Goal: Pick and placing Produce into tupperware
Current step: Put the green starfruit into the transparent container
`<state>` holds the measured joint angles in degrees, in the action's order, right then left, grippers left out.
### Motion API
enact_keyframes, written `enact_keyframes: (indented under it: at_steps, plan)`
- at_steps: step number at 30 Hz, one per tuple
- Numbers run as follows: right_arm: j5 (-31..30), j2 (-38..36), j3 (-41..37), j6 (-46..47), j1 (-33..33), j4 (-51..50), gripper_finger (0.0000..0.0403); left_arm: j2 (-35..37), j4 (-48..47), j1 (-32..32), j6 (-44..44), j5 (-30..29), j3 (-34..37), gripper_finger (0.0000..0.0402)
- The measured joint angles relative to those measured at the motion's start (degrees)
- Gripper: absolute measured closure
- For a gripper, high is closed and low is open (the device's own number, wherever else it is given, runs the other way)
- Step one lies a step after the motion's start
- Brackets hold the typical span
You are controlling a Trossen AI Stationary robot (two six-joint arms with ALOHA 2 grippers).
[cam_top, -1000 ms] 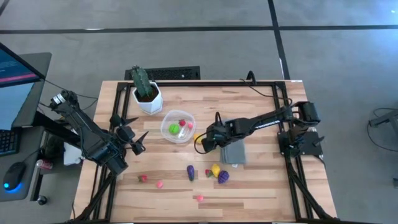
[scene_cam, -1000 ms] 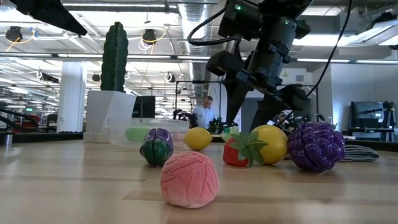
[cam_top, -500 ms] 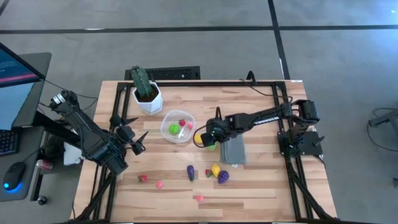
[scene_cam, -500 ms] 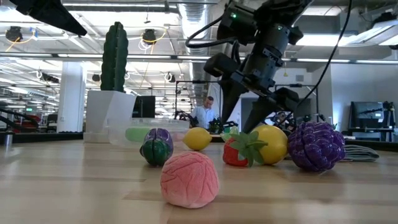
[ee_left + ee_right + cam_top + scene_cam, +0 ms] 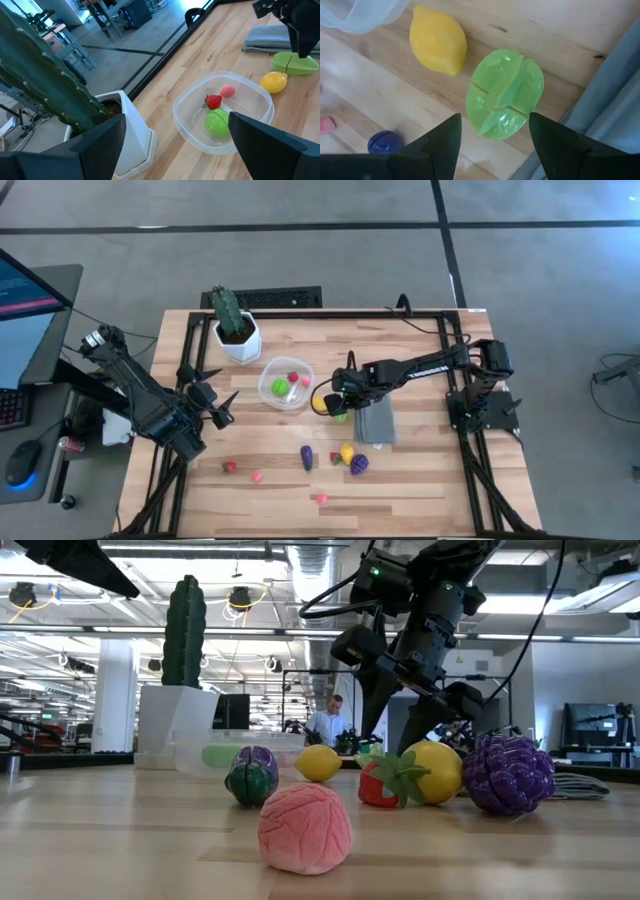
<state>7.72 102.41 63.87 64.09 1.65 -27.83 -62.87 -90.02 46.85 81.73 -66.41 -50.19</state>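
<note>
Green segmented produce (image 5: 504, 92) lies on the counter (image 5: 420, 480) beside the tupperware (image 5: 285, 383); I have the right gripper (image 5: 492, 135) spread apart directly above it, my left gripper (image 5: 222, 408) open, waiting.

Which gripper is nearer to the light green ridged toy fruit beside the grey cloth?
Right. The right gripper hovers open directly over the light green ridged toy fruit. The left gripper waits at the table's left side, beyond the clear round container.
</note>
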Motion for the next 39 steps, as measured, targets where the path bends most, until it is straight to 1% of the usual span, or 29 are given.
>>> enact_keyframes:
  at_steps: [3, 8, 11, 14, 20, 22, 24, 30, 33, 39]
  plan:
    - [-0.04, -0.3, 0.0, -1.05, 0.17, 0.0, 0.0147, 0.0, 0.0, 0.0, 0.33, 0.0, 0.7, 0.0058]
    - [-0.01, -0.57, 0.02, -2.37, 0.56, 0.26, 0.0146, 0.0, 0.07, 0.02, 4.68, 1.2, 3.09, 0.0058]
    - [1.36, -0.57, 0.02, -2.79, 0.76, 0.46, 0.0136, -0.02, 0.56, 0.04, 5.92, 1.92, 4.05, 0.0058]
    - [1.74, -0.57, 0.02, -2.84, 0.76, 0.46, 0.011, -0.02, 1.09, 0.04, 5.92, 1.83, 4.24, 0.0058]
    - [2.81, -0.52, 0.02, -1.72, 1.54, 0.23, 0.0034, -0.02, 1.05, 0.04, 5.9, 1.66, 4.24, 0.0058]
    - [2.63, -0.52, 0.02, -0.01, 2.14, -0.58, 0.0017, -0.02, 1.04, 0.04, 5.9, 1.65, 4.24, 0.0058]
    - [2.42, -0.48, 0.02, 0.38, 2.65, -0.65, 0.0009, -0.02, 1.04, 0.04, 5.9, 1.64, 4.24, 0.0058]
    - [0.8, -0.47, 0.02, 1.35, 3.32, -0.29, 0.0012, -0.02, 1.05, 0.04, 5.9, 1.64, 4.24, 0.0058]
    - [0.53, -0.46, 0.02, 1.52, 2.9, -0.31, 0.0018, -0.02, 1.05, 0.04, 5.9, 1.63, 4.24, 0.0058]
    - [-1.88, -0.42, 0.02, 3.3, 1.71, 0.04, 0.0023, -0.02, 1.05, 0.04, 5.91, 1.06, 4.24, 0.0058]
